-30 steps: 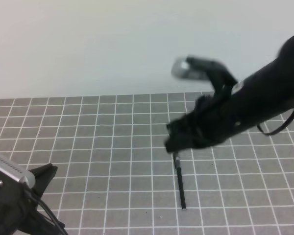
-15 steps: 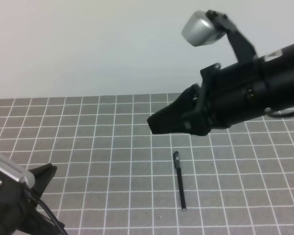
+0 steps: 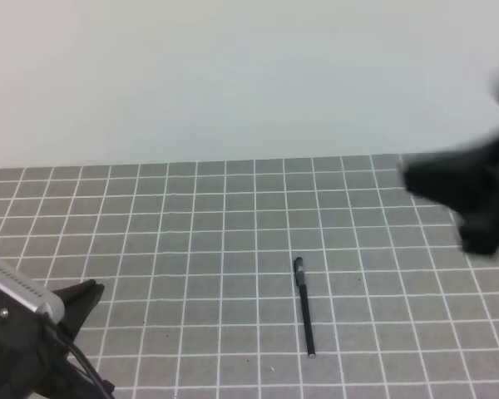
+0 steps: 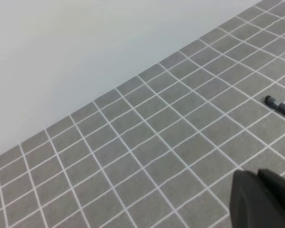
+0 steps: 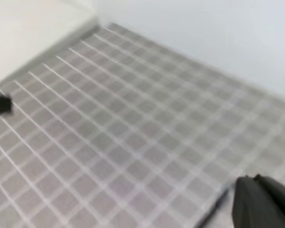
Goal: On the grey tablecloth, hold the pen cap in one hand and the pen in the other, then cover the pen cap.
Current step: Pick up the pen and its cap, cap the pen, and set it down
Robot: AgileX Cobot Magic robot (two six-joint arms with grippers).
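Note:
The pen (image 3: 305, 316) lies on the grey tablecloth (image 3: 191, 249), a thin black stick pointing toward the front edge. A short, thicker dark piece that looks like the pen cap (image 3: 298, 268) sits at its far end, in line with it; whether it is pushed on I cannot tell. That end also shows in the left wrist view as the pen cap (image 4: 270, 100). My right gripper (image 3: 416, 179) is a dark blur up at the right edge, well away from the pen; its fingers (image 5: 266, 202) are shut and empty. My left gripper (image 4: 257, 179) rests low at the front left, shut on nothing.
A plain pale wall (image 3: 233, 75) rises behind the cloth's far edge. The left arm's body and silver camera housing (image 3: 17, 295) fill the front left corner. In the right wrist view the pen (image 5: 211, 211) shows as a faint blurred line near the fingers.
The right arm has lifted off the pen's far end and swung back to the right edge. The pen lies where it was. The left arm has barely moved.

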